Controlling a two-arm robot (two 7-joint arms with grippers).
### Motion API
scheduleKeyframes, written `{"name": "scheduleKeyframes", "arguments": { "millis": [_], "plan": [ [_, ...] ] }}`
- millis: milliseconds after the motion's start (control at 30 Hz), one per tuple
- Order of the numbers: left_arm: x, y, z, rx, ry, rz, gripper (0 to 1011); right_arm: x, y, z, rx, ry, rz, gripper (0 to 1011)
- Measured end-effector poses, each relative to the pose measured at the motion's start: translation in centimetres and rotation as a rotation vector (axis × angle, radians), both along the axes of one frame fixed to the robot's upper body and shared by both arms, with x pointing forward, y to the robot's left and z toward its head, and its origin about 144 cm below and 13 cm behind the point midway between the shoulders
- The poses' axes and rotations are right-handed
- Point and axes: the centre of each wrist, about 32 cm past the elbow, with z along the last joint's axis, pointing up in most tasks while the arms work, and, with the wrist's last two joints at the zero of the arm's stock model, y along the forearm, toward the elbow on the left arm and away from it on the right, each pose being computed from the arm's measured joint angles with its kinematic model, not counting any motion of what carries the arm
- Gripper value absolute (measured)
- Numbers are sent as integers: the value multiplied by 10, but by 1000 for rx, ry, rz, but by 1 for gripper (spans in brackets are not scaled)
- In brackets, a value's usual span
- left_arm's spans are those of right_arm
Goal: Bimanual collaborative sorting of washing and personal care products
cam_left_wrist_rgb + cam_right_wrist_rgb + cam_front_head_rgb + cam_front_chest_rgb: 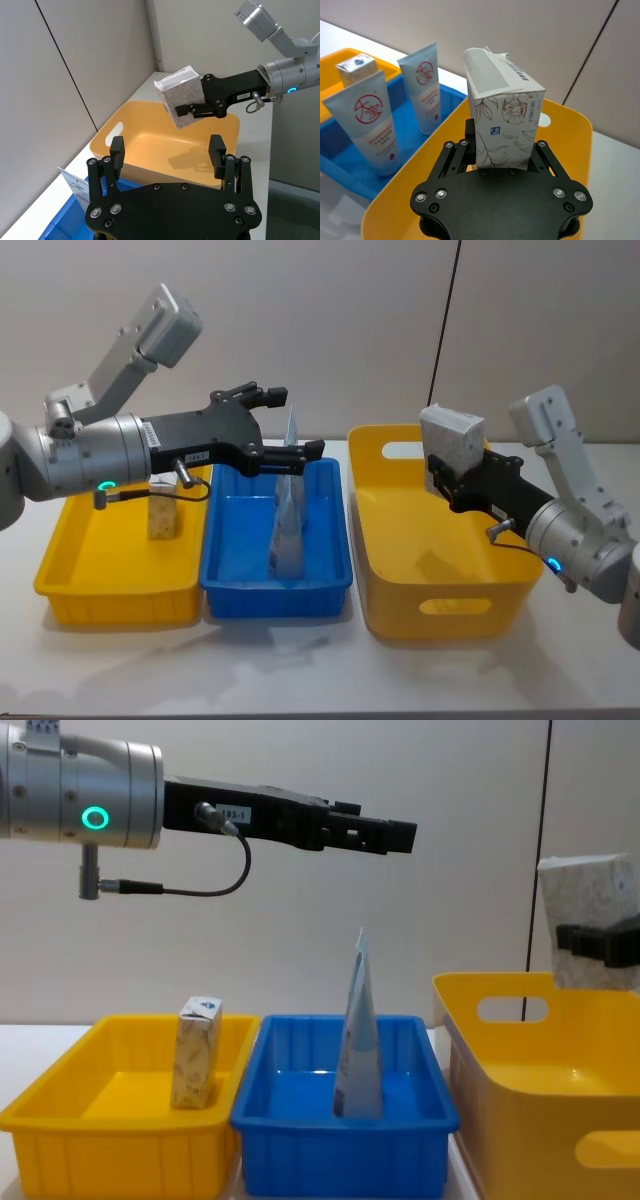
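Right wrist view, two tubes [371, 125], chest view, one, box [590, 890] clamped

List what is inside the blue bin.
Two light blue tubes stand upright in the blue bin, under the open left gripper. The floor behind them is bare. The right gripper grips a marbled box.

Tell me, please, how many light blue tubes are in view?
2. Both stand upright in the blue bin: the near tube toward the robot, the far tube toward the wall. None seems hidden.
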Motion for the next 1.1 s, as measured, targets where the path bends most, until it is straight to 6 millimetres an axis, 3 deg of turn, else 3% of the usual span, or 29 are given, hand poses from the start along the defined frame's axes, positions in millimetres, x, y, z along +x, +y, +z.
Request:
{"name": "scheduleKeyframes", "arguments": {
  "millis": [867,1100],
  "plan": [
    [0,0,0,0,1,2,1002,-4,19,-11,-61,49,-90,359],
    [0,0,0,0,1,2,1002,-5,21,-12,-67,51,-96,570]
  ]
}}
